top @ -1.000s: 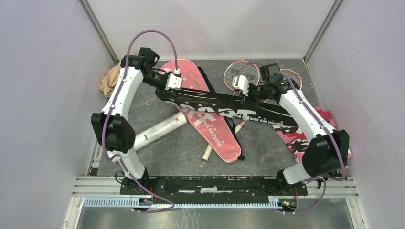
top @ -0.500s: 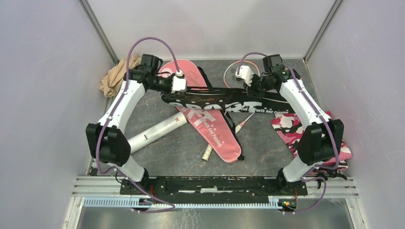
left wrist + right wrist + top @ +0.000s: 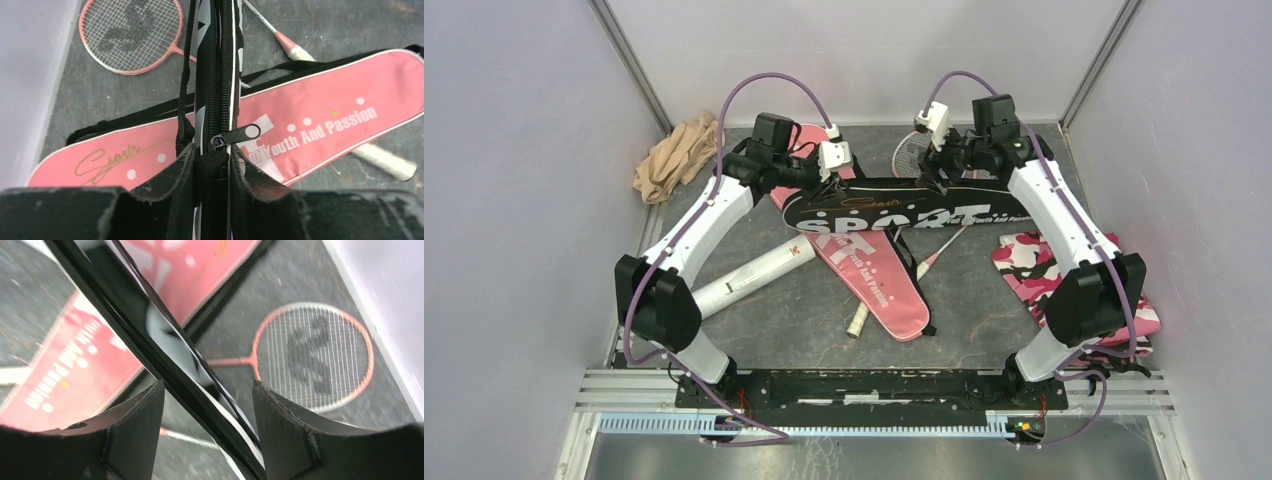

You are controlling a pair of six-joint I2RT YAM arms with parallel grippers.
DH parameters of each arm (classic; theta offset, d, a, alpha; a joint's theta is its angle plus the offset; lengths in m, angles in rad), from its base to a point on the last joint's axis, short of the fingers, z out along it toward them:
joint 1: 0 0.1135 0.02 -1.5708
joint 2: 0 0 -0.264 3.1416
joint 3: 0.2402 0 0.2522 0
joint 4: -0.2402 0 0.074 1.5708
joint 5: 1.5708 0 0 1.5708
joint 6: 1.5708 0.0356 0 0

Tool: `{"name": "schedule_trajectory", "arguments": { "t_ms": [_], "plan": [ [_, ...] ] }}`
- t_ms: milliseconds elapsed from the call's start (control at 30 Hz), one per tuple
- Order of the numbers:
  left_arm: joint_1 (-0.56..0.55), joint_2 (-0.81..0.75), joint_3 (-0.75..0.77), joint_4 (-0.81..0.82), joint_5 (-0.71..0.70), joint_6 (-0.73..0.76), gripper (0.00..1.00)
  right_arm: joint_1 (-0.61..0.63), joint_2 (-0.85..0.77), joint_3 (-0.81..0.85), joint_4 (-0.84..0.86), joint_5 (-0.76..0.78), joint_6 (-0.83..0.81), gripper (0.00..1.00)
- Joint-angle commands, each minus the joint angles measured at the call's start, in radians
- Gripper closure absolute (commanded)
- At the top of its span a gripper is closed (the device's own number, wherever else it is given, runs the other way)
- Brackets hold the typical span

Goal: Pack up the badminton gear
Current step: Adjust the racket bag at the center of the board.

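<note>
Black bag point(image 3: 894, 210) raised on edge over the pink bag point(image 3: 864, 265) | left gripper point(image 3: 211, 152) clamped on its zipper end, just behind the pull point(image 3: 240, 135) | right gripper point(image 3: 207, 390) spread, bag rim between its fingers point(image 3: 135, 425), not pinched | tip: right should pinch the rim squarely, drawing the zipper line taut, untwisted.

The black bag point(image 3: 200, 385) looks glossy, its zip pull point(image 3: 240, 134) metal; the pink bag point(image 3: 320, 125) is matt cloth, the surface point(image 3: 972, 300) rough grey.
</note>
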Motion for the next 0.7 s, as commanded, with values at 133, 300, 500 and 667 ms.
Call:
{"name": "schedule_trajectory", "arguments": {
  "t_ms": [133, 300, 500, 667],
  "plan": [
    [-0.036, -0.077, -0.054, 0.132, -0.014, -0.228, 0.98, 0.141, -0.086, -0.054, 0.363, -0.187, 0.358, 0.34],
    [-0.043, -0.1, -0.1, 0.184, -0.04, -0.244, 0.98, 0.178, -0.064, -0.09, 0.486, -0.229, 0.513, 0.4],
    [-0.047, -0.127, -0.142, 0.251, -0.074, -0.279, 0.98, 0.209, -0.037, -0.132, 0.553, -0.251, 0.622, 0.44],
    [-0.051, -0.134, -0.159, 0.27, -0.102, -0.281, 0.98, 0.245, -0.025, -0.129, 0.551, -0.226, 0.672, 0.44]
  ]
}}
